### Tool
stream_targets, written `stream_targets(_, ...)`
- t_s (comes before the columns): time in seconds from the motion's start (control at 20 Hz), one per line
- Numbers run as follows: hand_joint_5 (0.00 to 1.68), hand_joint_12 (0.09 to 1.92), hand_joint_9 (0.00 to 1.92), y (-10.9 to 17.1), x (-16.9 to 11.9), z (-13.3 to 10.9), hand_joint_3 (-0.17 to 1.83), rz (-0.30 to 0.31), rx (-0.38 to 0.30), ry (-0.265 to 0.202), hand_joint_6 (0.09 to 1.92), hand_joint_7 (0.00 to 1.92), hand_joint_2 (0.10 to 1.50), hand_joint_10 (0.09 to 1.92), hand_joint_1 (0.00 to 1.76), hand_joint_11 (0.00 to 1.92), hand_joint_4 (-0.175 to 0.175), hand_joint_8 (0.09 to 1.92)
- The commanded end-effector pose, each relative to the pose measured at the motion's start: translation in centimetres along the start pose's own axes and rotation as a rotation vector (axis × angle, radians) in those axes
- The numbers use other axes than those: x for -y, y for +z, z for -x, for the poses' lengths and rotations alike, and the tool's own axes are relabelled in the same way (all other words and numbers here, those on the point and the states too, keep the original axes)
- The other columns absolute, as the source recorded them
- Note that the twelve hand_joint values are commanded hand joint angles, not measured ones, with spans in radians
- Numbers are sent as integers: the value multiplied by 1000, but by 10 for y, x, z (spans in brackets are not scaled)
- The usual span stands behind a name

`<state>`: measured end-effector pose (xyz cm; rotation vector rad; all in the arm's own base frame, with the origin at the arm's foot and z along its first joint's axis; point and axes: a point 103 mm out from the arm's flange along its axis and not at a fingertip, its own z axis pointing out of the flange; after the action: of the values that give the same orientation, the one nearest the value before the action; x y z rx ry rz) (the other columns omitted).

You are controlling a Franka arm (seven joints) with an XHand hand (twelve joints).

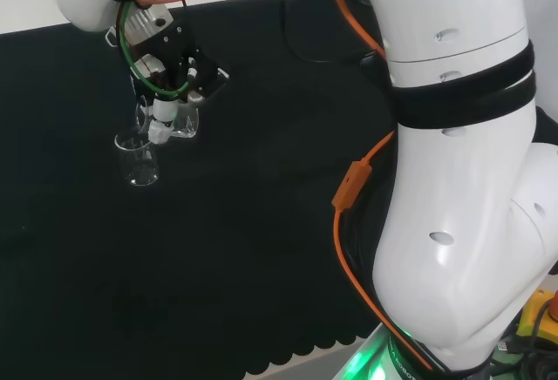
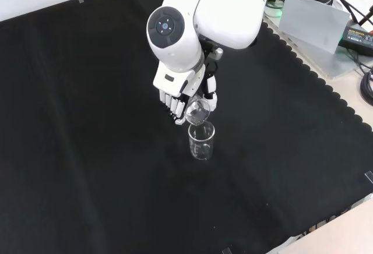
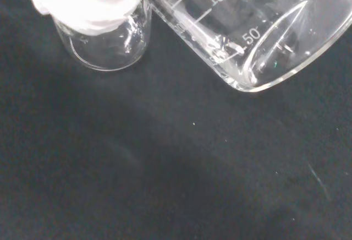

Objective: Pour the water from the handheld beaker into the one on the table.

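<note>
A clear glass beaker [image 2: 201, 141] stands upright on the black cloth; it also shows in the head view [image 1: 139, 160] and, partly behind a white fingertip, in the wrist view [image 3: 107, 44]. My hand [image 2: 180, 99] is shut on a second clear beaker [image 2: 197, 110], which is tipped steeply, its mouth just above the standing beaker's rim. In the head view the hand [image 1: 170, 71] holds that tilted beaker [image 1: 177, 121] directly beside and above the standing one. The held beaker [image 3: 258, 31] looms large in the wrist view, with graduation marks; I cannot tell how much water is in either vessel.
The arm's white links [image 1: 453, 162] take up the right of the head view, and a round-capped link [image 2: 175, 32] stands above the hand in the front view. The cloth's scalloped edge [image 2: 326, 85] runs along the right; equipment and cables [image 2: 326, 15] lie beyond it.
</note>
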<state>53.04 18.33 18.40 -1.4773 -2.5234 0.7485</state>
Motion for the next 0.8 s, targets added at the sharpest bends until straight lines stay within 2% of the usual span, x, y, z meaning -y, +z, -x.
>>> stream_targets(0.05,1259,922,1456,0,3,0,-175,-16,27,13,555,1319,1064,720,1305,1042,-175,520)
stream_targets(0.8,1259,921,1455,-16,8,-6,-175,-43,87,29,556,1319,1064,723,1305,1042,-175,521)
